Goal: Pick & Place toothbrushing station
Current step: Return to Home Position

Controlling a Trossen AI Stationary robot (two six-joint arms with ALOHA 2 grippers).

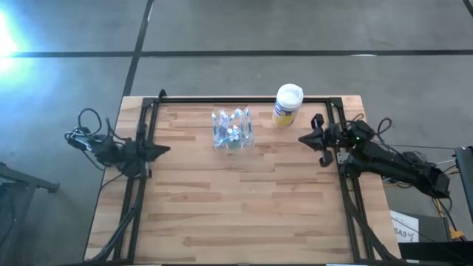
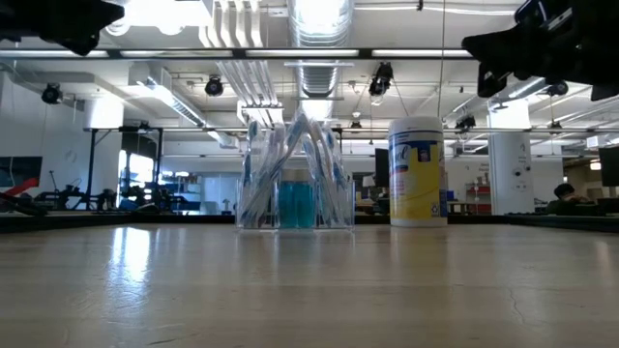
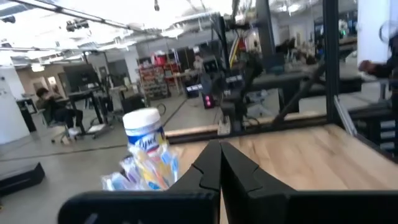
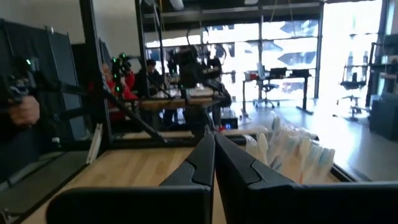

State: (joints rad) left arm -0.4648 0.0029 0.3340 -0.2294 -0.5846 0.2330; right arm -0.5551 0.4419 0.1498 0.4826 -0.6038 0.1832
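The toothbrushing station (image 1: pixel 233 130) is a clear plastic holder with toothbrushes and a blue item inside. It stands upright on its base on the table's far middle; it also shows in the low view (image 2: pixel 295 179) and the right wrist view (image 4: pixel 292 152). My left gripper (image 1: pixel 164 149) is shut and empty over the table's left edge, well left of the station. My right gripper (image 1: pixel 304 138) is shut and empty near the right edge, right of the station. Both hang above the tabletop. The shut fingers show in the left wrist view (image 3: pixel 219 163) and the right wrist view (image 4: pixel 214 155).
A yellow-and-blue canister with a white lid (image 1: pixel 287 105) stands upright just right of the station, near the far edge, close to my right gripper. A black frame (image 1: pixel 244 100) runs along the table's far and side edges. People sit in the room beyond.
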